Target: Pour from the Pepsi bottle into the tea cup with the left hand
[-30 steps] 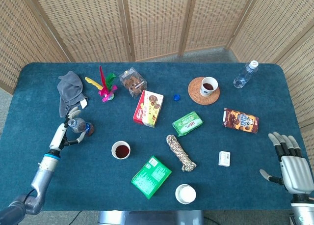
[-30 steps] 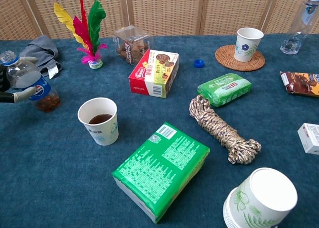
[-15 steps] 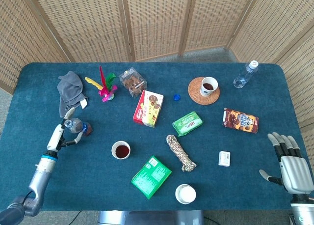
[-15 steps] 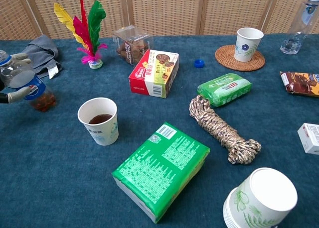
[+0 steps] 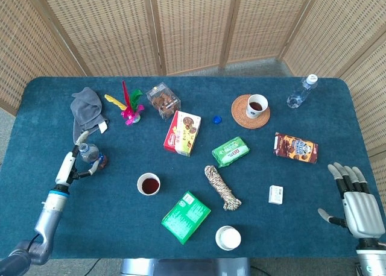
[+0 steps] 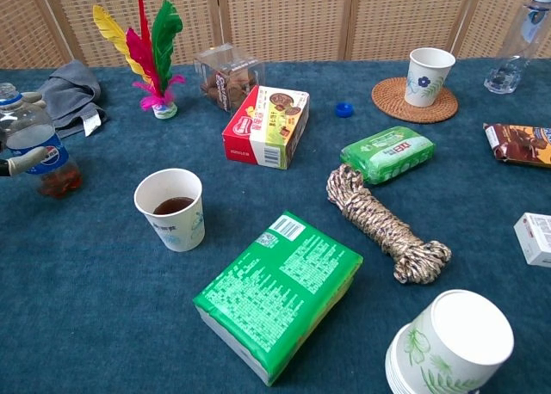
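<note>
The Pepsi bottle [image 6: 36, 150] stands nearly upright at the far left of the blue table [image 5: 108, 203], a little dark liquid in its base, held by the robot's left hand [image 5: 77, 158], whose fingers [image 6: 24, 160] wrap around its label. The tea cup [image 6: 171, 209], a paper cup with dark liquid in the bottom, sits well to the right of the bottle, apart from it. Behind the bottle lies a grey cloth [image 6: 71, 91], and beside that stands a feathered shuttlecock [image 6: 148, 54]. A green packet [image 6: 277, 291] lies just in front of the cup, with a coil of rope [image 6: 384, 224] to its right. A red and white biscuit box [image 6: 266, 126] rests behind the cup. At the table's near right edge, the right hand [image 5: 356, 203] hovers with fingers spread, holding nothing. A 2nd cup [image 5: 256, 106] sits on a woven coaster [image 5: 242, 116] at the far side.
</note>
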